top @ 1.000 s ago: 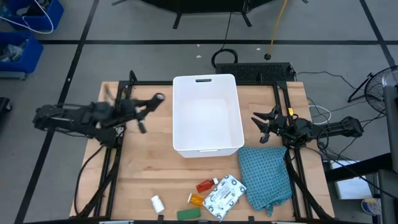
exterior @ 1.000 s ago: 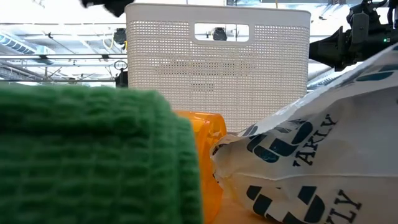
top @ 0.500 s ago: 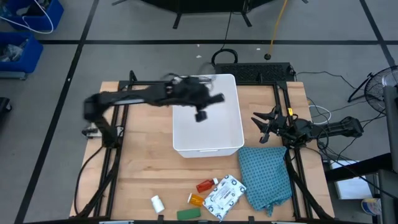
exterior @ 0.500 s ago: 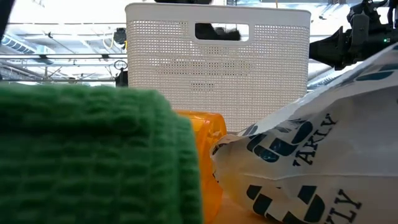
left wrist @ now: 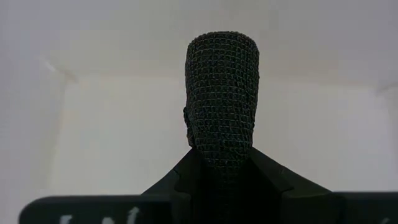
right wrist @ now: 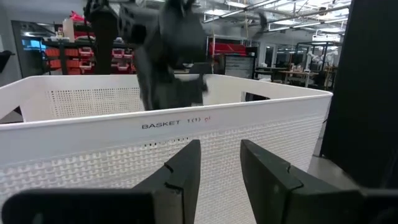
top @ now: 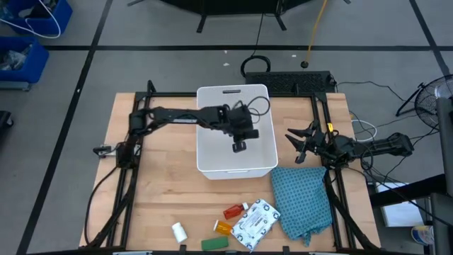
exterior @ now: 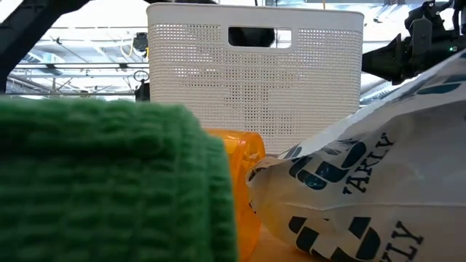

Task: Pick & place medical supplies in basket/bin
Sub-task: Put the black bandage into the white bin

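My left gripper (top: 239, 139) reaches over the white basket (top: 212, 152) and is shut on the black block (left wrist: 222, 93), a dark bar with a mesh texture. The block (top: 239, 146) hangs above the basket's floor. My right gripper (top: 297, 145) waits open just right of the basket, and the basket wall (right wrist: 93, 134) fills its wrist view. Near the table's near edge lie the white little bottle (top: 179, 231), red bottle (top: 233, 211), orange vial (top: 224, 227), green flat bar (top: 214, 243) and white patterned packet (top: 255, 221). My left gripper pinches the black block by its upper end (left wrist: 219, 158) between the two fingers (left wrist: 180, 180), coming from above and pointing down into the basket. The rest of the block sticks out past the fingertips. It is lifted clear, with the basket's white floor behind it.
A teal waffle-weave cloth (top: 303, 200) lies right of the items, near my right arm. In the low view the green bar (exterior: 109, 182), the orange vial (exterior: 237, 164) and the packet (exterior: 364, 189) stand in front of the basket (exterior: 255, 80). Bare wood lies left of the basket.
My left arm has swung fast from the table's left side toward the right, over the basket's rim, and now hangs inside the basket's outline with the black block carried along. My right arm has kept still.
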